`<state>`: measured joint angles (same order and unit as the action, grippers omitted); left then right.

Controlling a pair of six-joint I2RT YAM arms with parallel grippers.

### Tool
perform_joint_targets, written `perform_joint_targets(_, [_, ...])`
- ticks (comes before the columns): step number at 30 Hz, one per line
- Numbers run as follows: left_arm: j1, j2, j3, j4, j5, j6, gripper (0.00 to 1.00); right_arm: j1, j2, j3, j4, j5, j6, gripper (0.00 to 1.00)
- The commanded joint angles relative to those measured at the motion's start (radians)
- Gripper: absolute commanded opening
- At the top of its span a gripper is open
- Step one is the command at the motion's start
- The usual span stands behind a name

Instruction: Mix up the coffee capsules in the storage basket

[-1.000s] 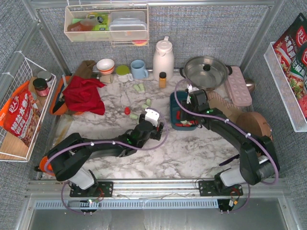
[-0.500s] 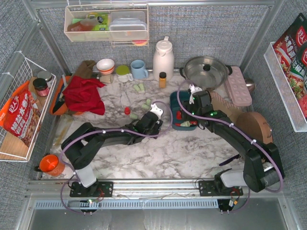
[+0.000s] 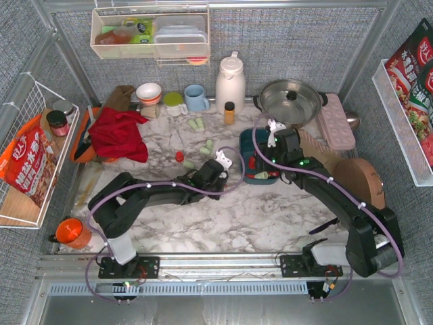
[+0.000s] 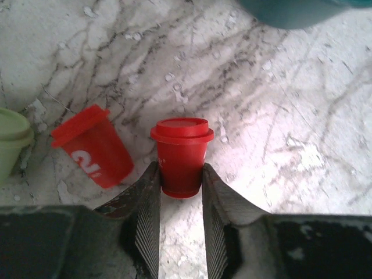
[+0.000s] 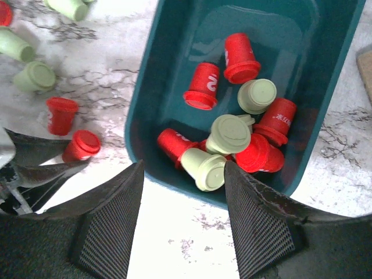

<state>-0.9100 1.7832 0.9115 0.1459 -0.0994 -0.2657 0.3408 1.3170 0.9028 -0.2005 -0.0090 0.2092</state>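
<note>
On the marble bench [image 4: 302, 128], the left gripper [image 4: 179, 174] had a red capsule [image 4: 181, 152] pinched.
Overhead, the arms [image 3: 162, 193] hid its fingertips and part of the storage basket [image 5: 145, 110]; up close, only a teal corner of that basket showed at the top edge. The capsule stood upright between both fingers, which pressed its sides, with a second red capsule [image 4: 93, 145] tipped just beside it. The right gripper [image 5: 183, 168] hung spread over the basket's near wall, holding nothing, with red and green capsules [image 5: 232, 133] jumbled inside.
</note>
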Motion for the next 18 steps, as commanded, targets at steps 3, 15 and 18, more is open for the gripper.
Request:
perform_joint_targets(3, [-0.007,-0.117,-0.095,0.179,0.046,0.079,0.3,0.0,-0.076,-0.001,-0.007,-0.151,0.053,0.64])
perform_joint_targets(15, [-0.097,-0.264,-0.247,0.638,0.117,0.229,0.3,0.024,-0.166,-0.027,0.055,-0.448,0.196,0.73])
perform_joint_targets(18, [-0.11,-0.272,-0.245,0.667,0.113,0.236,0.3,0.029,-0.175,-0.031,0.052,-0.463,0.203,0.73])
